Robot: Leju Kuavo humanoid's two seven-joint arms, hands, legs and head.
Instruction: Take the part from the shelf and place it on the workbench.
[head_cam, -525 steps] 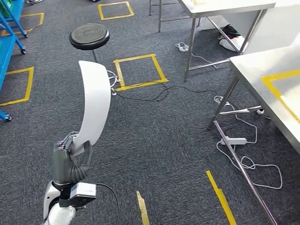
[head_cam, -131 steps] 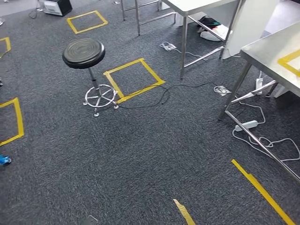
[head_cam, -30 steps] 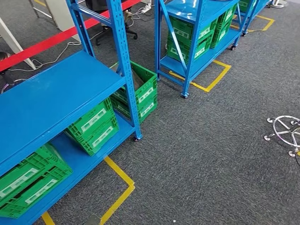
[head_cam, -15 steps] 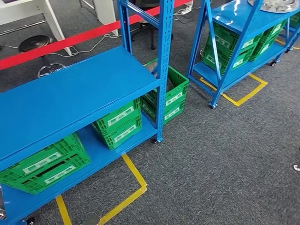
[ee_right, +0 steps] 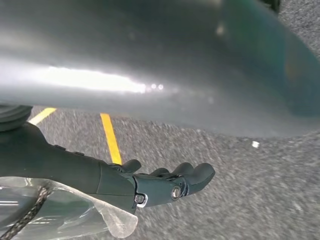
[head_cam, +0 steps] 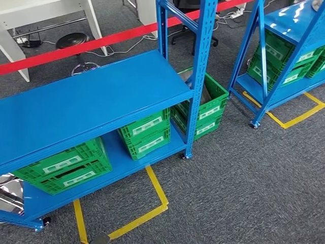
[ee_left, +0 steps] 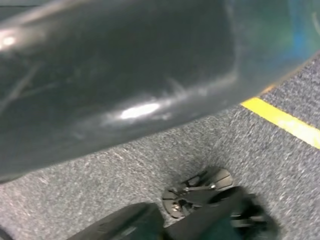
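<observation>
In the head view a blue shelf rack (head_cam: 88,101) stands in front of me with a bare top board. A shiny silver piece (head_cam: 9,195) lies beyond the left end of its lower board, cut off by the picture edge. On a second blue rack (head_cam: 291,30) at the far right, the edge of a pale metal thing (head_cam: 317,4) shows on top. My right hand (ee_right: 158,184) hangs over the carpet with its dark fingers stretched out and nothing in them. In the left wrist view, blurred dark shapes (ee_left: 211,210) low over the carpet may be my left hand.
Green crates (head_cam: 65,165) (head_cam: 147,133) sit on the near rack's lower board, and another (head_cam: 205,109) stands behind its post. Yellow tape (head_cam: 153,190) marks the grey carpet. A red barrier strip (head_cam: 76,47), a black stool (head_cam: 74,40) and a white table leg (head_cam: 13,58) lie behind.
The camera has swung round: the whole scene slides right, from workbenches and stool to the blue racks. The white curved part held 17.5 s ago is gone from my left hand.
</observation>
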